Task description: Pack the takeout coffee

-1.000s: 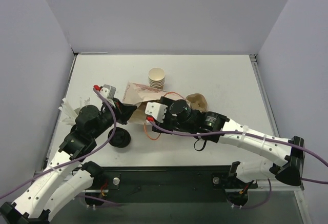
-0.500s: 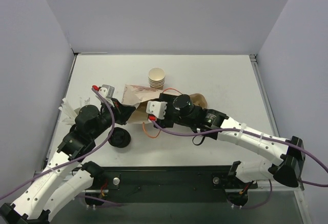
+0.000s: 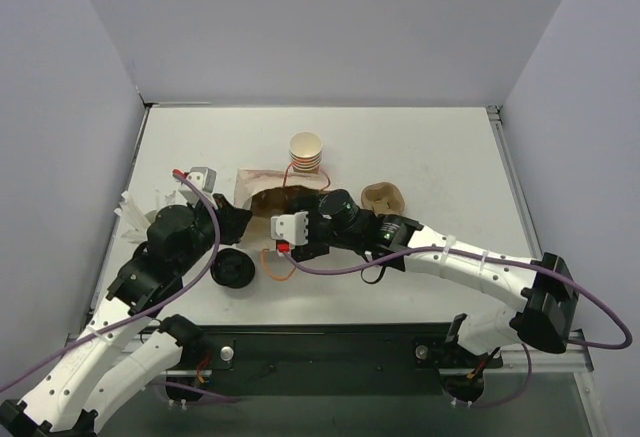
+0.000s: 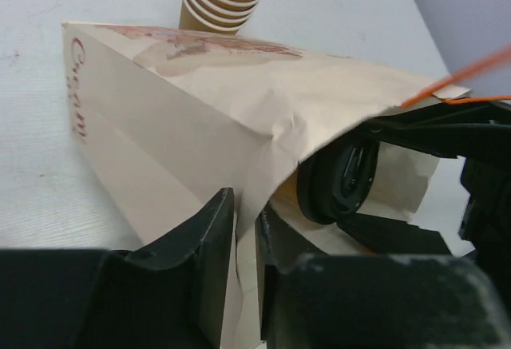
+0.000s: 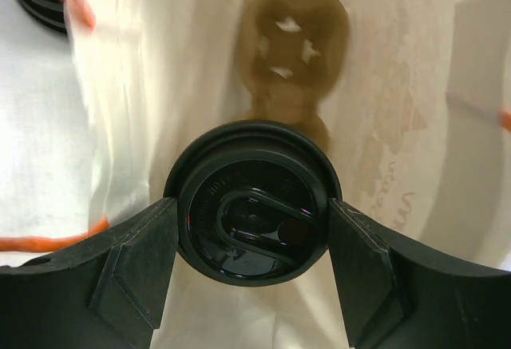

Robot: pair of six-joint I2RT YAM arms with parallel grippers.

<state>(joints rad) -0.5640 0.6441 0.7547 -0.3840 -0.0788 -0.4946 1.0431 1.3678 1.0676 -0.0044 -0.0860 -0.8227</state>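
Top and wrist views of a two-arm packing scene. A tan paper bag (image 3: 256, 176) stands upright on the white table (image 3: 440, 157), its closed end down and its dark mouth facing up, with a stack of nested tan cups (image 3: 306, 150) behind it. One orange cord handle (image 3: 273, 263) hangs out above the table at the mouth. The takeout coffee (image 5: 254, 202) is inside the bag, just within the mouth. Its long axis runs along the bag's depth, with the black lid facing squarely out toward the right wrist camera and the base pointing at the closed end. The cup body is hidden behind the lid, and whether it rests against a wall of the bag cannot be told. The right gripper (image 5: 252, 229) reaches into the mouth and grips the coffee, one finger (image 5: 134, 263) pressed against each side of the lid's rim. The left gripper (image 4: 246, 263) is at the left lip of the mouth, its jaws nearly together with the folded paper edge pinched between its fingers (image 4: 209, 247). In the left wrist view the lid appears edge-on just below the bag's upper rim. A brown moulded-pulp carrier (image 3: 383, 197) sits just right of the bag, and a stack of black lids (image 3: 232, 270) lies near the left arm.
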